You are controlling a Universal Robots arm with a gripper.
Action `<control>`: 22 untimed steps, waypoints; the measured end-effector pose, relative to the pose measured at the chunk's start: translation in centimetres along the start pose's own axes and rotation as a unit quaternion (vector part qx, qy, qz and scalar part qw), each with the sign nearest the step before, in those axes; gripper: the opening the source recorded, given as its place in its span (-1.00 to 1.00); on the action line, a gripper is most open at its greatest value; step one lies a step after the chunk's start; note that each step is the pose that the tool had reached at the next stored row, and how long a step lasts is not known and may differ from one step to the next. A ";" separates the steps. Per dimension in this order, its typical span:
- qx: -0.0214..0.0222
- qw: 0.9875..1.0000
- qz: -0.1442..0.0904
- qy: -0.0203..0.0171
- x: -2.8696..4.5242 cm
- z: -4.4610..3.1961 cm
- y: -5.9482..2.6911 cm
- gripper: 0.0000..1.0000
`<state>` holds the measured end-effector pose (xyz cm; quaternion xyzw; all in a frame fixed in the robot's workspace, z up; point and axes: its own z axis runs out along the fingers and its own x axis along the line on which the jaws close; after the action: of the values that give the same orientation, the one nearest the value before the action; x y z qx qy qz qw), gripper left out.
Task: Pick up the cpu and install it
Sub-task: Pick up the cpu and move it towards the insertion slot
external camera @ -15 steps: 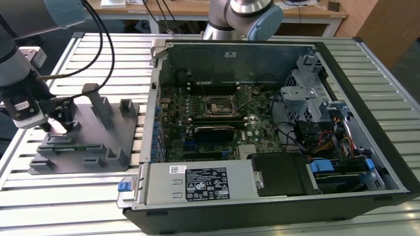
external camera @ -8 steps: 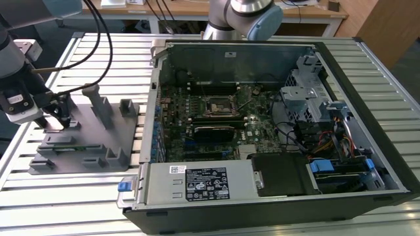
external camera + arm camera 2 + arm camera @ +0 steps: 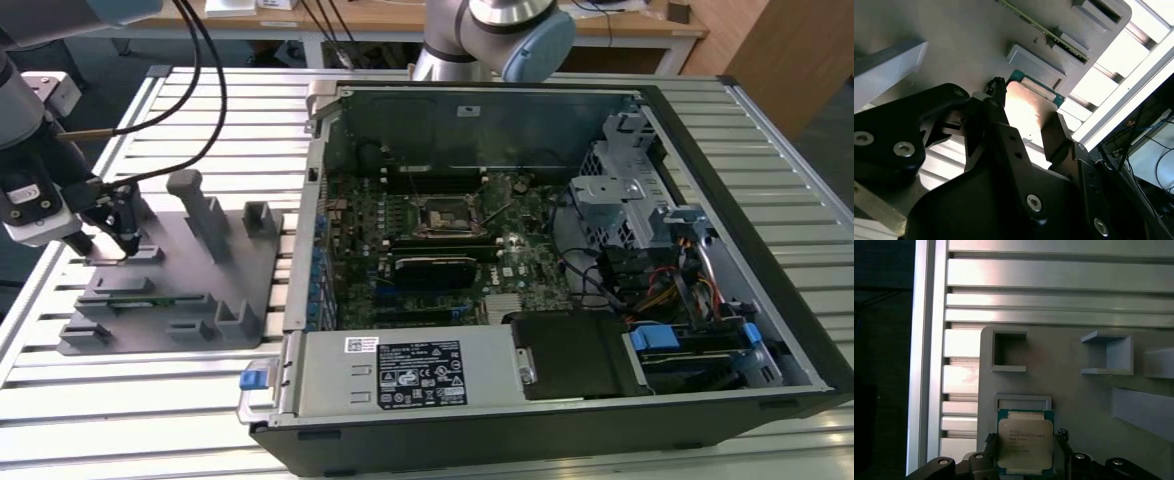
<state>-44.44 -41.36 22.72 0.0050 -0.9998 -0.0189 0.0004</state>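
Black fingers (image 3: 1009, 145) of the claw (image 3: 1025, 437) sit closest to us in both wrist views. We see them closed, one on each side of the cpu (image 3: 1025, 444). In the first wrist view each tip sits against the chip's rim, so we read the claw as pinching the chip. We find the cpu held level, pale metal top up, clear of a shallow square recess of the grey plastic tray (image 3: 1079, 405), and in the second wrist view its top catches a bright glare between the two fingers. Around the recess we make out other moulded pockets and raised blocks of the tray. In the exterior view the claw hangs low over the tray's end toward the exterior view's left, fingertips down at the tray's surface, with upright posts (image 3: 200, 205) standing just beside it. Black cables (image 3: 200, 100) loop down to the arm's wrist (image 3: 30, 190) above. The tray rests on the slatted metal counter (image 3: 134, 420). Just beside it, toward the exterior view's right, lies an open computer case (image 3: 467, 115). Inside we see a green motherboard (image 3: 521, 250) with the black square socket frame (image 3: 445, 215) near its middle, well apart from the claw, and a labelled power supply (image 3: 400, 375) at the case's near edge.
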 end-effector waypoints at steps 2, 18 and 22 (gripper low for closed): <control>0.000 1.000 0.000 0.000 0.00 0.00 0.00 0.06; 0.000 1.000 0.000 0.000 0.00 -1.77 0.07 0.06; 0.000 1.000 0.000 0.000 0.00 -2.34 0.09 0.06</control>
<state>-44.45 -41.36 25.06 0.0050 -0.9998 -0.0194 0.0004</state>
